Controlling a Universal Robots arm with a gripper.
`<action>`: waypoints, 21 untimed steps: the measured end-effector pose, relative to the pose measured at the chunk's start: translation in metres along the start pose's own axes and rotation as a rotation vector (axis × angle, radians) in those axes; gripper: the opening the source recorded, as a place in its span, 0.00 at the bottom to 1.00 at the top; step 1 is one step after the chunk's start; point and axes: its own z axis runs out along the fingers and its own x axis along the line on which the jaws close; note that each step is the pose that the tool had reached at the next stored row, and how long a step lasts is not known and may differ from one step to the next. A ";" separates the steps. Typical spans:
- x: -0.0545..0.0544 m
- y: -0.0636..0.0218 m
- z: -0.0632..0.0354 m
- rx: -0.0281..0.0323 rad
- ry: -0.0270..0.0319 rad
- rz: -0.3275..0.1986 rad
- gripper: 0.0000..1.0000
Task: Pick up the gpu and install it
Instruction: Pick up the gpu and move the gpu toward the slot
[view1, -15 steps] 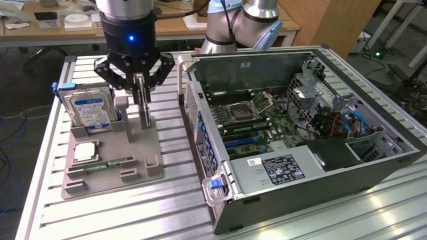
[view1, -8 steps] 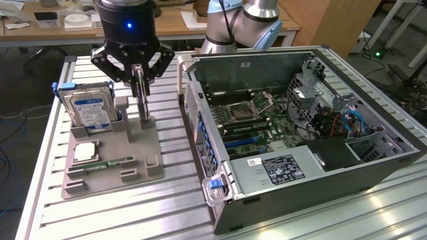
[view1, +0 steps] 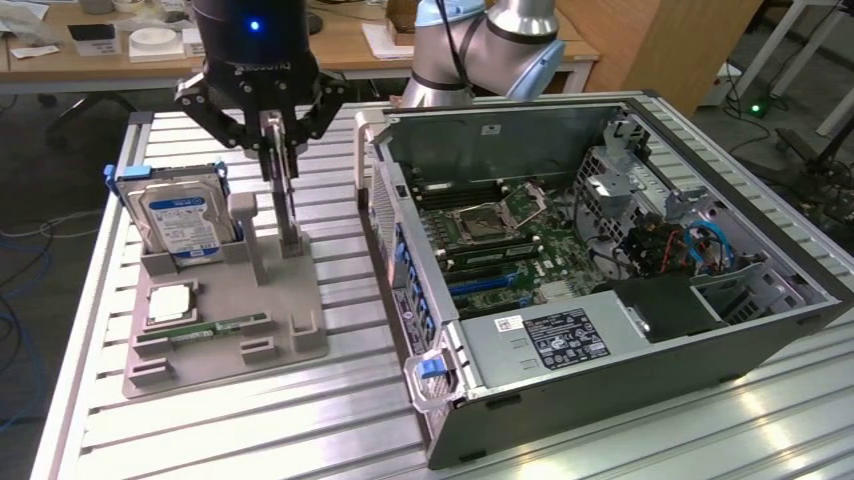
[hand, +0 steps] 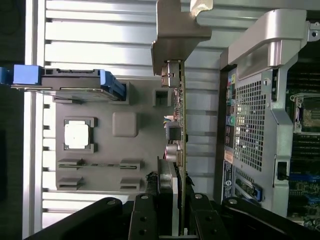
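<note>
Black pincer (view1: 275, 148) with blue light (view1: 254, 25), silver arm (view1: 518, 40).

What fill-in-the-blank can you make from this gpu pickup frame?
1. The gripper is shut on the ____, which stands on edge in the gray holder.
2. The hard drive in that holder has a ____ label.
3. The open computer case sits to the exterior view's ____ of the holder.
Missing words: gpu; blue; right.
</note>
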 end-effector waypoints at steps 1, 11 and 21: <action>0.000 0.0001 -0.0020 0.0001 0.0001 0.000 0.29; 0.000 0.0005 -0.0120 0.0302 0.0008 0.000 0.29; 0.000 0.0012 -0.0286 0.0302 0.0006 0.000 0.29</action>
